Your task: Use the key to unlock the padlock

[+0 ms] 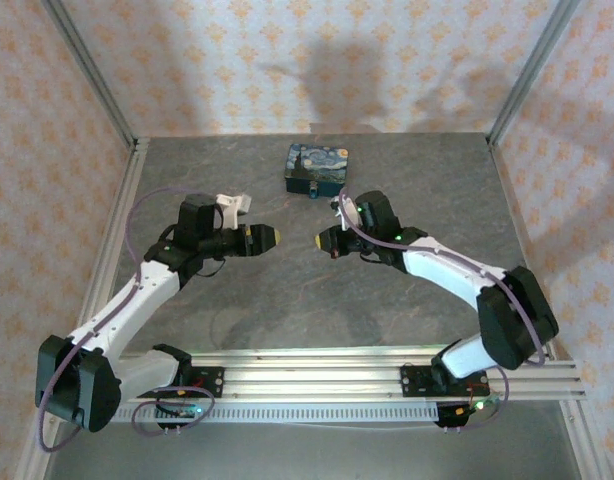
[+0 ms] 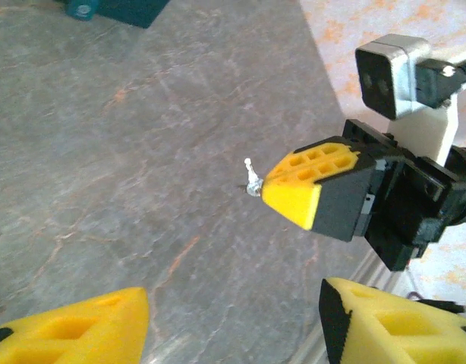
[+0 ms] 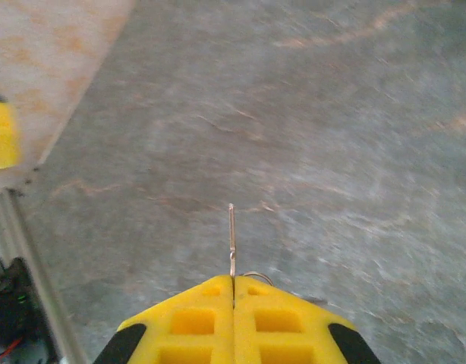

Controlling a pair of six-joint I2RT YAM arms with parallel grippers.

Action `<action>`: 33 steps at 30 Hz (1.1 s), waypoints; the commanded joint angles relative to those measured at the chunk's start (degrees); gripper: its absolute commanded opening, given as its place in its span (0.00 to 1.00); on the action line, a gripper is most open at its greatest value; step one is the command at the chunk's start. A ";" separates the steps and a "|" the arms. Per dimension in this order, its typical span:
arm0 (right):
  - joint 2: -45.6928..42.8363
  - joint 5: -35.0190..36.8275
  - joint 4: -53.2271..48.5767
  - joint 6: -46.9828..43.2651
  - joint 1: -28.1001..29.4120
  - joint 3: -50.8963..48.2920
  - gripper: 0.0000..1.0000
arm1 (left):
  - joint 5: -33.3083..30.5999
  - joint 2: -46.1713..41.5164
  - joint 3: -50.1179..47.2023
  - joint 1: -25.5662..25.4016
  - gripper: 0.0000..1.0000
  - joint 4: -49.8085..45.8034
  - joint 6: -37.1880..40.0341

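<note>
My right gripper (image 3: 233, 292) is clamped on the key (image 3: 231, 239), shaft poking out front, mid-frame in the top view; my left gripper (image 2: 234, 303) faces it, jaws apart, holding nothing. The padlock (image 1: 314, 190) sits at the lower edge of the painted box (image 1: 322, 165), upper centre of the table (image 1: 237, 310).

Bright, soft light is coming from above, and big fuzzy gray shadows are lying on the back wall (image 1: 317, 80) while the table (image 1: 287, 310) is looking evenly lit. In the left wrist view the wall is glowing almost white, and the yellow fingers (image 2: 66, 330) close to the camera are looking blurry. In the right wrist view the key (image 3: 231, 235) is looking sharp, but the table farther away is looking smeared.
</note>
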 commanded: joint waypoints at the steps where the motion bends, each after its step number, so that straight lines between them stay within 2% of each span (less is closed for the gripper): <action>1: -1.99 -7.85 1.39 -3.10 0.10 1.53 0.00 | 6.12 0.83 2.90 0.28 0.59 4.96 0.28; 8: 0.04 -17.94 4.19 3.45 0.30 5.28 0.00 | 13.48 2.48 4.60 0.32 0.57 10.50 3.25; 15: 0.30 -20.01 5.68 5.77 0.89 7.16 0.00 | 14.46 4.86 5.40 0.30 0.54 12.57 3.03; 22: 0.68 -22.12 5.91 6.81 1.12 8.17 0.00 | 17.03 7.34 4.28 0.30 0.46 19.19 -0.08; 30: 0.95 -22.37 6.69 7.55 1.09 8.33 0.00 | 18.16 7.85 4.59 0.30 0.36 18.42 0.07; 33: 1.11 -22.78 7.56 8.15 1.14 8.31 0.00 | 18.12 7.86 4.50 0.32 0.36 17.67 0.53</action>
